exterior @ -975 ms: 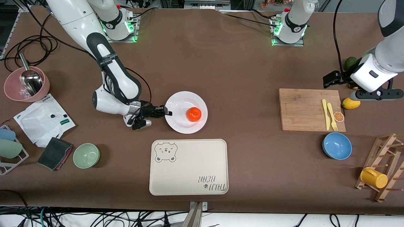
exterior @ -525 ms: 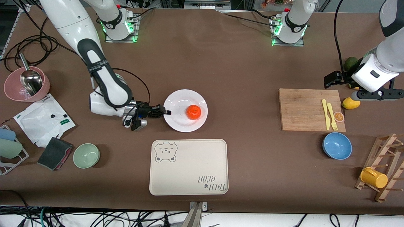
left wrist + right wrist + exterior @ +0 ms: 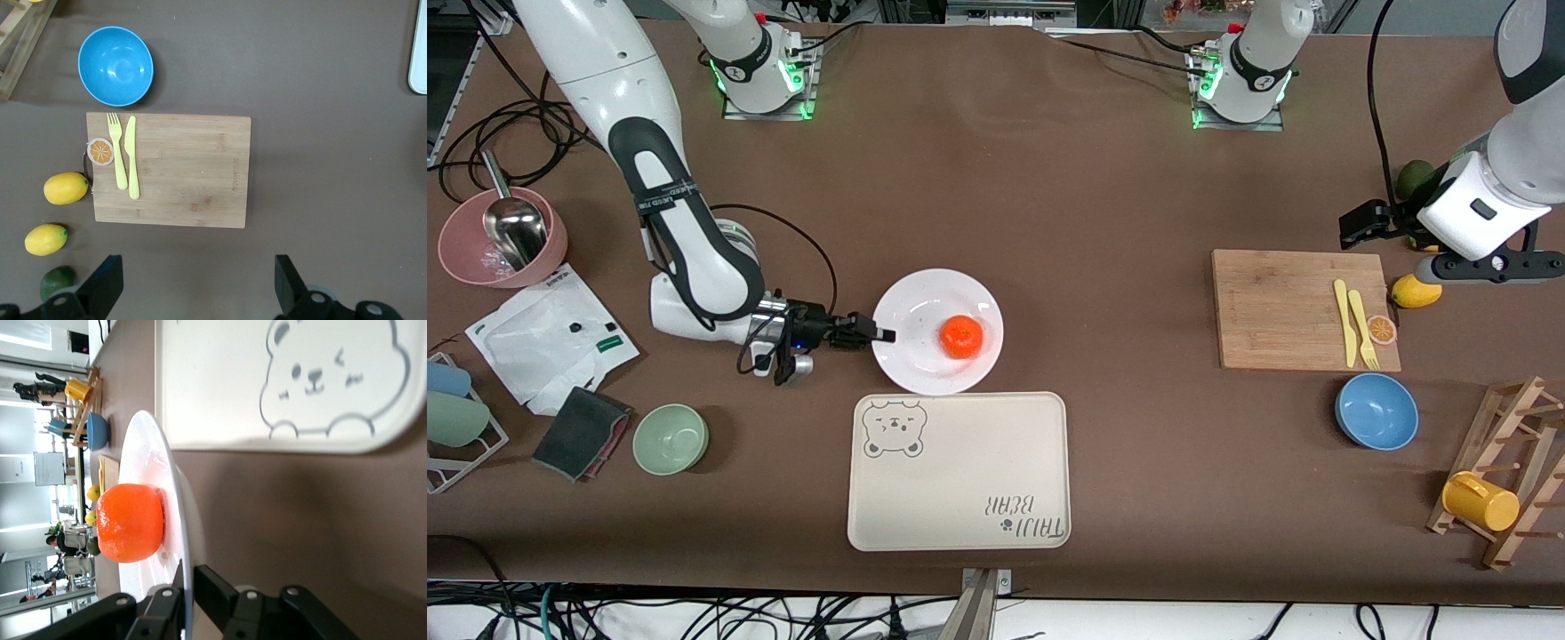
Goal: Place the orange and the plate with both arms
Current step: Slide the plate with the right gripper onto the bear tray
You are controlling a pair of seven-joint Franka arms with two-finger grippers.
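Glossy white plate (image 3: 925, 307) rim pinched by right end effector (image 3: 882, 335), red-orange orange (image 3: 961, 338) on it, left end effector (image 3: 195, 287) spread

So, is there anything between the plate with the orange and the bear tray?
Nothing visible. The right gripper is shut on the plate rim, with the orange on it. The plate's near edge already meets the tray. The left gripper waits over the lemons.

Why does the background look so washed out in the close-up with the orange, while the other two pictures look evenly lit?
Right wrist view: it looks along the table, past the orange on the plate, toward bright room windows that blow out; the distant things there are blurred. Front view and left wrist view: both look down on the matte brown table, with soft shadows and little glare.
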